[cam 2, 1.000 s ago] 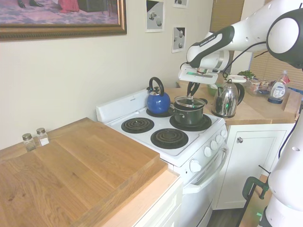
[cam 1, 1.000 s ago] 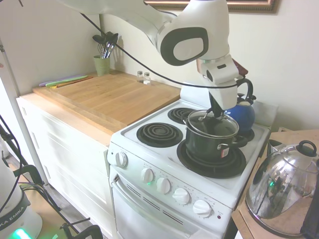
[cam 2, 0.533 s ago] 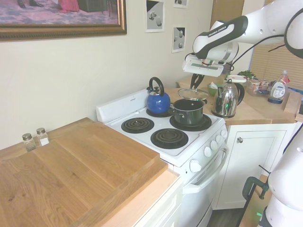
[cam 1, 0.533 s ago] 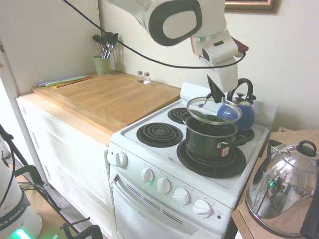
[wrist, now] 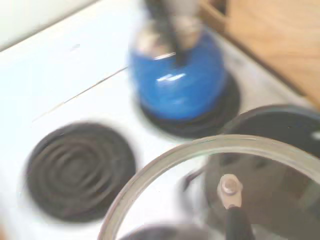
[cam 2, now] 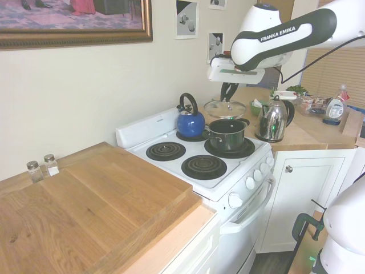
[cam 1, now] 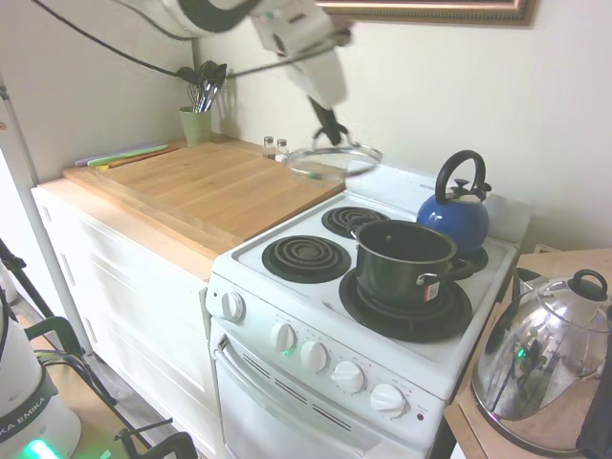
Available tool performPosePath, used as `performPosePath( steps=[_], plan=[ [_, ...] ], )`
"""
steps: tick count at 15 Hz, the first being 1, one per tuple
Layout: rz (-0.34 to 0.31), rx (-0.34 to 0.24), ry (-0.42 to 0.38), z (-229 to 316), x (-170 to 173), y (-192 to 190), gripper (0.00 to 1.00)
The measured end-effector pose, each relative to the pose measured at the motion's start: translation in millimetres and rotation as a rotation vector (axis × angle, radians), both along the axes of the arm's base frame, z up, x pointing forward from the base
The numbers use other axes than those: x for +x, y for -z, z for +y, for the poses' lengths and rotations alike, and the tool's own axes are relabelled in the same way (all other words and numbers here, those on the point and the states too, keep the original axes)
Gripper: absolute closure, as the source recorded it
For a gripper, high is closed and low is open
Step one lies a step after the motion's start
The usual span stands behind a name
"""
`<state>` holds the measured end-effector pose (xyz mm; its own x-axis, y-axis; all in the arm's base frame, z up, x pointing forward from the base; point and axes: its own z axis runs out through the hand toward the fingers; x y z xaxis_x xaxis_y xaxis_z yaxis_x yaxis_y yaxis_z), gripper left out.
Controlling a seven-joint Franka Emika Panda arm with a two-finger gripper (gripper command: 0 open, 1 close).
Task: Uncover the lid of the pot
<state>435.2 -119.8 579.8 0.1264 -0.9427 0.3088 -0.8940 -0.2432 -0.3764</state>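
lid (cam 1: 333, 159) under claw (cam 1: 328, 129), off pot (cam 1: 406, 262)

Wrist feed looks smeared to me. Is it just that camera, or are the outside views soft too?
Wrist view: blurred in the background, the blue kettle smeared but the lid rim fairly sharp. First exterior view: stove and pot sharp, but the arm, claw and lid are motion-blurred. Second exterior view: fairly crisp, lid readable above the pot; window at right not blown out.
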Motion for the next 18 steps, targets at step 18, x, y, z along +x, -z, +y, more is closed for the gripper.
performPosePath(
  steps=[18],
  plan=[
    [0.344, -0.131, -0.255, 290, 171, 169, 1.00]
  ],
)
